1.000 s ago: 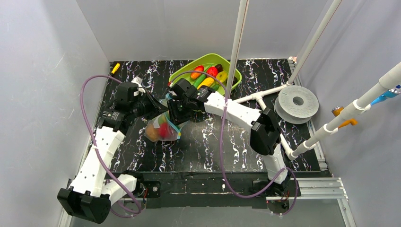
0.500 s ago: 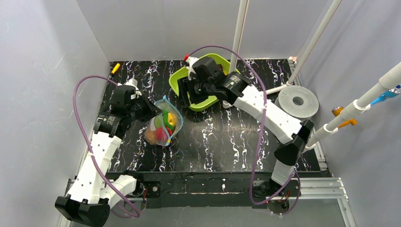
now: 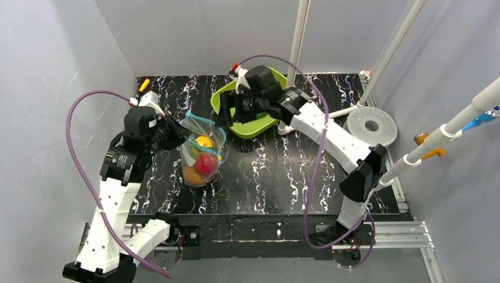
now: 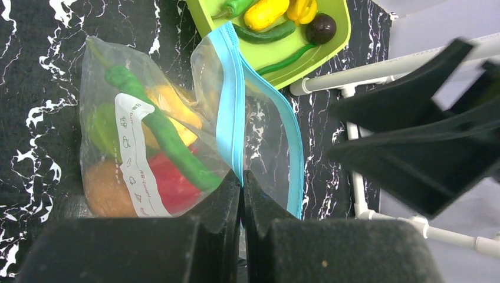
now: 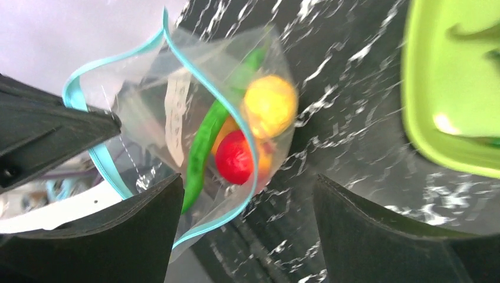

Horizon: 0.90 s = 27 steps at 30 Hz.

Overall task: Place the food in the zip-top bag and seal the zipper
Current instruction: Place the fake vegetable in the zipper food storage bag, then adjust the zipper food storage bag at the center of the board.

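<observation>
Black marbled table (image 3: 265, 180), clear zip-top bag (image 3: 193, 148), colourful food (image 3: 203, 164) inside

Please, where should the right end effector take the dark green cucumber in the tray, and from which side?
Probably at its middle, from straight above: the cucumber lies flat and long on the tray, so the open right end effector can close across its thin width. A yellow piece lies close beside it, so one finger has little room there.

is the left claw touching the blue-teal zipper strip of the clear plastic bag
Touching. The left wrist view shows the left claw pinched shut on the blue-teal zipper strip.
</observation>
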Motion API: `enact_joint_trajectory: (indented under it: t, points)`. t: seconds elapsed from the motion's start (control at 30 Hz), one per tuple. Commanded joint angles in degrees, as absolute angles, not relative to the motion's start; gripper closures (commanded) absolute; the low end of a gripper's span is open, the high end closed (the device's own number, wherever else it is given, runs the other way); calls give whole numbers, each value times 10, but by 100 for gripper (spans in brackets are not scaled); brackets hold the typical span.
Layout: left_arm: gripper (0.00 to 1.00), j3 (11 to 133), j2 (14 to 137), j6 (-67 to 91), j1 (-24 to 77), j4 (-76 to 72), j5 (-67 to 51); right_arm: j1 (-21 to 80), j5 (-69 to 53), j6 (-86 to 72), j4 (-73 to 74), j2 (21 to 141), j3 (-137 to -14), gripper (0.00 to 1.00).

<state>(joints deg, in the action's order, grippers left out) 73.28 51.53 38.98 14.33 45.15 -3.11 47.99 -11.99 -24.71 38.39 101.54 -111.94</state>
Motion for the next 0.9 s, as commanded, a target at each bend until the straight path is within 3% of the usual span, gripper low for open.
enact_joint_trajectory:
  t: [0.0, 0.07, 0.17, 0.3, 0.37, 0.5, 0.7, 0.87]
  points:
    - [100, 746, 516, 382, 141, 453, -21, 504, -231, -318, 340, 1039, -1084, 14]
    - [100, 746, 515, 383, 141, 454, -23, 506, -231, -328, 340, 1049, -1080, 17]
    - [100, 740, 512, 387, 141, 452, -24, 508, -233, -342, 338, 1067, -1071, 32]
    - [100, 745, 512, 388, 141, 457, -25, 531, -210, -320, 368, 1090, -1086, 58]
    - [100, 746, 509, 387, 141, 460, -19, 544, -179, -303, 390, 1091, -1113, 78]
    - [100, 752, 505, 378, 141, 473, 12, 548, -116, -277, 450, 1084, -1192, 96]
    - [100, 793, 491, 405, 141, 508, 16, 557, -130, -267, 553, 1113, -1342, 99]
    - [100, 714, 483, 444, 141, 474, 6, 564, -134, -275, 491, 1106, -1252, 99]
